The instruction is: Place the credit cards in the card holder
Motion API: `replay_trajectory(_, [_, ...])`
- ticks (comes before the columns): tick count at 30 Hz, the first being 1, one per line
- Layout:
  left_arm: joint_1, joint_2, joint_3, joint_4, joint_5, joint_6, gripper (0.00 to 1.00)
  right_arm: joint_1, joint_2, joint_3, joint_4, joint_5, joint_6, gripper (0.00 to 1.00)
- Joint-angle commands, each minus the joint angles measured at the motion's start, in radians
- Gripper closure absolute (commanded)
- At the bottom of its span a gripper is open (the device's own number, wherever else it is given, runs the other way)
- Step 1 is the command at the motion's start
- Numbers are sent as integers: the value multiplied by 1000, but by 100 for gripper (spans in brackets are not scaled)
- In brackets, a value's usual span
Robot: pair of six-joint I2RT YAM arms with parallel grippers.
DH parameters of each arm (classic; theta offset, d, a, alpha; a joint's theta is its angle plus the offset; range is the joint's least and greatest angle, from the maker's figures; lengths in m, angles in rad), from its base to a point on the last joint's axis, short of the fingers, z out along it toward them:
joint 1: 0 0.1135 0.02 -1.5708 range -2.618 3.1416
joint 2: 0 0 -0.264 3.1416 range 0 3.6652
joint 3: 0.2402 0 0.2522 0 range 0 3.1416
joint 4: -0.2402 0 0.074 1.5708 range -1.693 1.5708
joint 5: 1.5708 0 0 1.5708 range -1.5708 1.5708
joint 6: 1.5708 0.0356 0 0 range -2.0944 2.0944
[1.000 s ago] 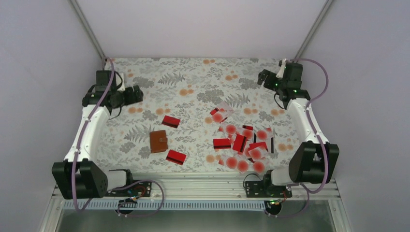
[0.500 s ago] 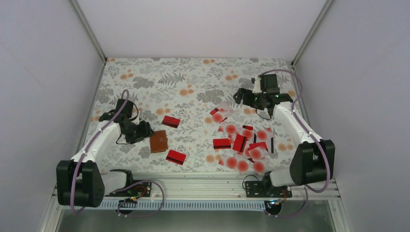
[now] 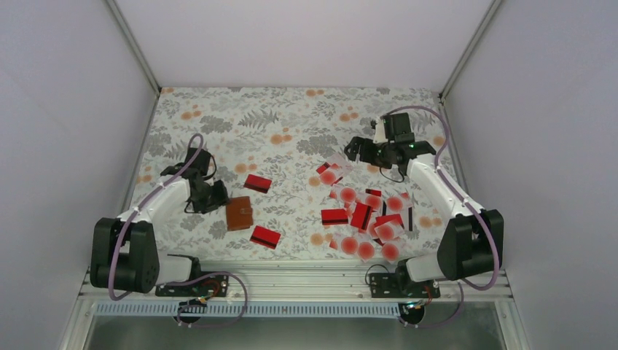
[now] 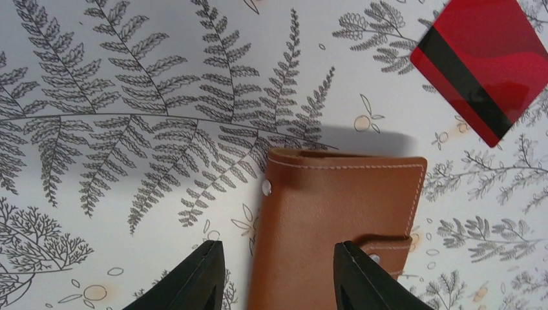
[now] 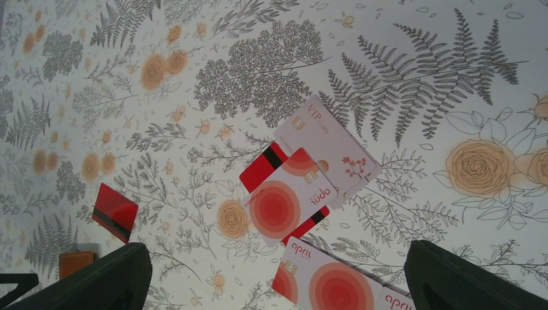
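Where the flower-patterned counter (image 3: 291, 117) spreads between the pale walls, both arms stretch over it. The left tool (image 3: 213, 197) sits low at the left edge of the brown card holder (image 3: 238, 213), jaws half spread: one finger just left of the holder, the other over its leather beside the strap (image 4: 388, 248). Whether they press it, I cannot tell. The right tool (image 3: 355, 148) hangs fully released above the far end of the credit cards (image 3: 364, 215) heaped right of centre. The holder lies closed, left of centre, between two single red cards, one farther (image 3: 257, 182) and one nearer (image 3: 265, 236).
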Motion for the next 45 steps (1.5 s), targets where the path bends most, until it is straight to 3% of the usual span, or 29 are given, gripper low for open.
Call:
replay_trajectory(1, [-1,24,-1,46,-27,-23,57,24,6,1,-23,-17,11,1])
replay_trajectory(13, [-1,157,-47,154,57,-8,58,42,40,27,-29,-27,16,2])
replay_trajectory(19, [-1,197,-84,203,67,-20,65,43,55,42,-36,-23,12,2])
replay_trajectory(27, [-6,144,-93,248,81,-17,82,49,58,36,-9,-56,14,2])
replay_trajectory(45, [-66,-7,-1,354,238,80,95,172,101,51,112,-269,6,2])
